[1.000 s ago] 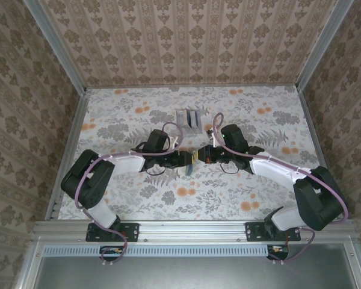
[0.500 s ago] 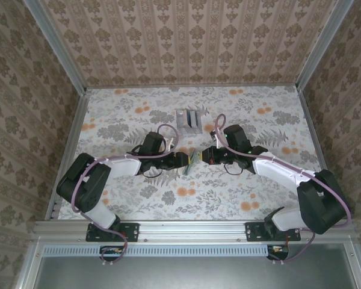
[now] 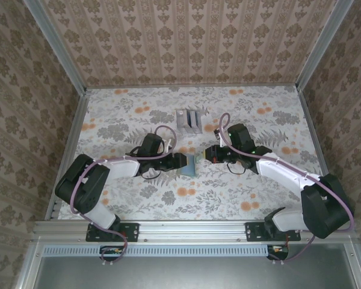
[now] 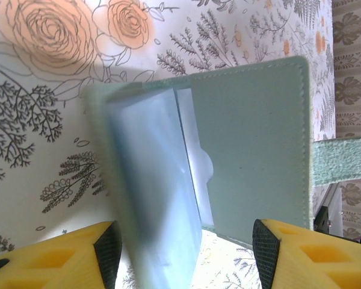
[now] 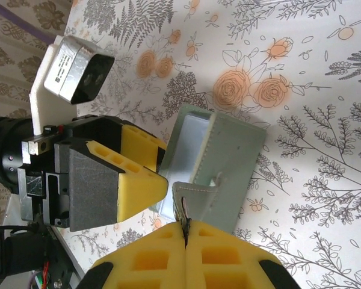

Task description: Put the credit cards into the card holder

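Pinching card holder strap, right fingers clamped (right wrist) | left fingers apart, straddling it (left wrist)

card holder | grey-green | opened book-like | clear sleeve inside | at table centre

Tabletop papered in pale floral print, orange blooms and grey foliage. Brown damask walls at 9, 12 and 3 o'clock; aluminium rail at 6 o'clock.
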Controlling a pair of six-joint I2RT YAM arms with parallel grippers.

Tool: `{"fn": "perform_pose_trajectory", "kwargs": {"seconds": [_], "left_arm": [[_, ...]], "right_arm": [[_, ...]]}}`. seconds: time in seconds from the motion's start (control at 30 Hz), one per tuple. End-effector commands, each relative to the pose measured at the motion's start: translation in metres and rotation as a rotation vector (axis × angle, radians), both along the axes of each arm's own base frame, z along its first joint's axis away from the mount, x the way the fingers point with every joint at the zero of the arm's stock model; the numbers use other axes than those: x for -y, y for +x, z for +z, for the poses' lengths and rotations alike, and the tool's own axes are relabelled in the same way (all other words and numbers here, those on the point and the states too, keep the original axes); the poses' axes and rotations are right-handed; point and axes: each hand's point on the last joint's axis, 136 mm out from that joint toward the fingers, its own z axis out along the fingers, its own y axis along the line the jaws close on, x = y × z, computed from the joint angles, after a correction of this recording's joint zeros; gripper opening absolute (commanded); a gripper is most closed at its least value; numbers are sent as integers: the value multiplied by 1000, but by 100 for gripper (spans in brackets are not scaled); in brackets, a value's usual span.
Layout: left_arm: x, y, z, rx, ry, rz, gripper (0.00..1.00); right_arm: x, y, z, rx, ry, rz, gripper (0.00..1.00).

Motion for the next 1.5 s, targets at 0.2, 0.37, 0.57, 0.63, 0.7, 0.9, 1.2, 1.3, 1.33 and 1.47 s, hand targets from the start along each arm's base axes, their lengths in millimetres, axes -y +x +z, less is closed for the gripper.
{"fn": "perform_pose_trajectory", "kwargs": {"seconds": [0.2, 0.37, 0.57, 0.63, 0.7, 0.9, 1.2, 1.3, 1.33, 1.47], "left_arm": [[-3, -5, -1, -12, -16, 14, 58], [-2, -5, 3, -4, -28, 12, 56], [0, -3, 8, 5, -40, 5, 33], [2, -2, 7, 4, -41, -3, 26], [5, 0, 7, 0, -43, -6, 22], [16, 3, 13, -12, -77, -50, 0], [21, 6, 27, -15, -84, -75, 0], [22, 6, 27, -25, -83, -83, 0], [22, 6, 28, -23, -84, -84, 0], [23, 5, 31, -22, -92, -85, 0]], "right_arm": [[20, -4, -21, -27, -49, -53, 0], [40, -2, -38, -68, -117, -114, 0], [67, 2, -61, -144, -172, -193, 0], [70, 3, -66, -165, -181, -203, 0], [74, 4, -76, -192, -212, -213, 0], [101, 9, -97, -240, -374, -307, 16], [100, 13, -34, -14, -273, -342, 48], [98, 10, -13, 63, -315, -329, 49], [92, 7, -7, 89, -352, -299, 50], [35, -3, 3, 52, -174, -103, 55]]}}
